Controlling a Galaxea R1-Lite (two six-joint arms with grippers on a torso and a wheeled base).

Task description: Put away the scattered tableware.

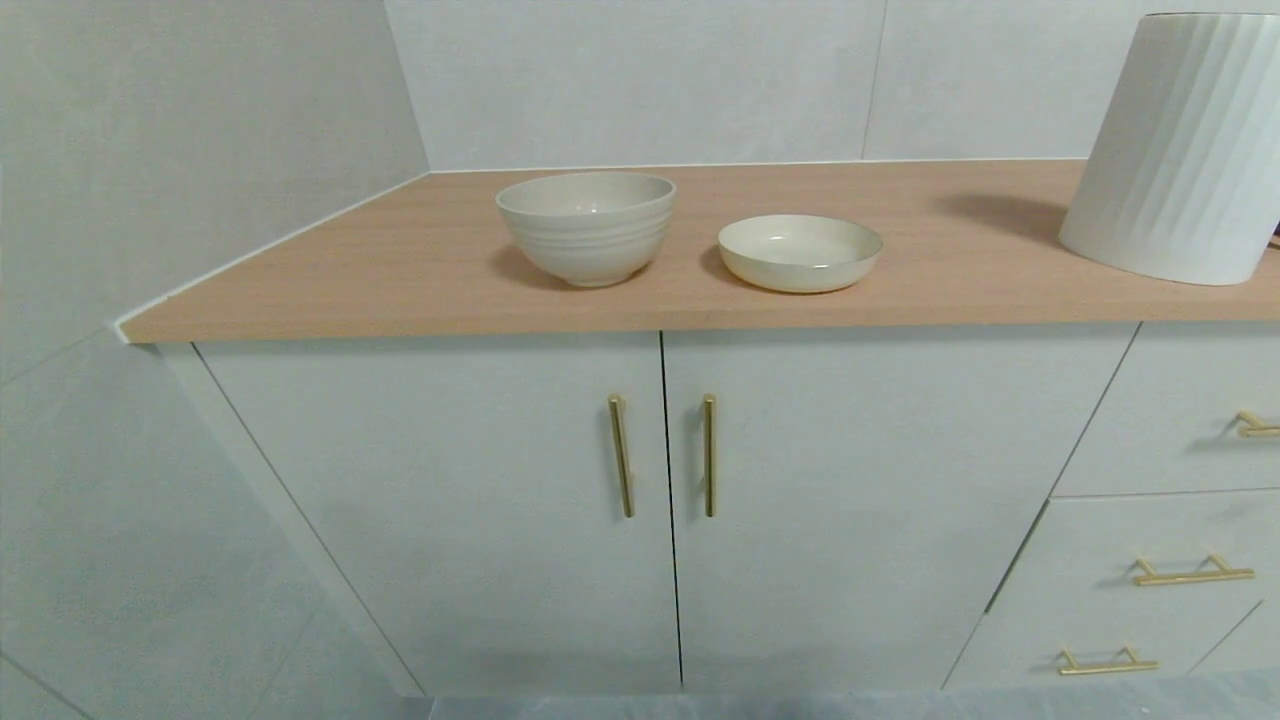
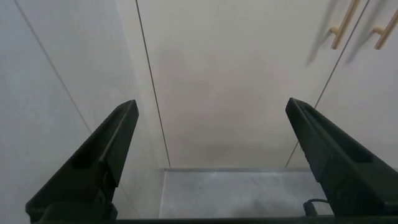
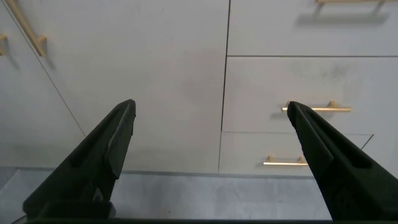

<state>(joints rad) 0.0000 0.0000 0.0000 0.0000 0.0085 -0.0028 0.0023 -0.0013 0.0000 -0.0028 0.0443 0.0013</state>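
Deep bowl [image 1: 586,225] and shallow dish [image 1: 800,252] are being shown side by side on the wooden counter [image 1: 350,280] — near each other, not touching. A white ribbed container [image 1: 1180,150] is standing well apart at the counter's right end. The left gripper [image 2: 210,106] is being held wide open and empty before the closed left cabinet door [image 1: 440,500]. The right gripper [image 3: 210,106] — equally wide, empty — is being pointed low at the cabinet front, where the drawers [image 3: 298,93] begin.
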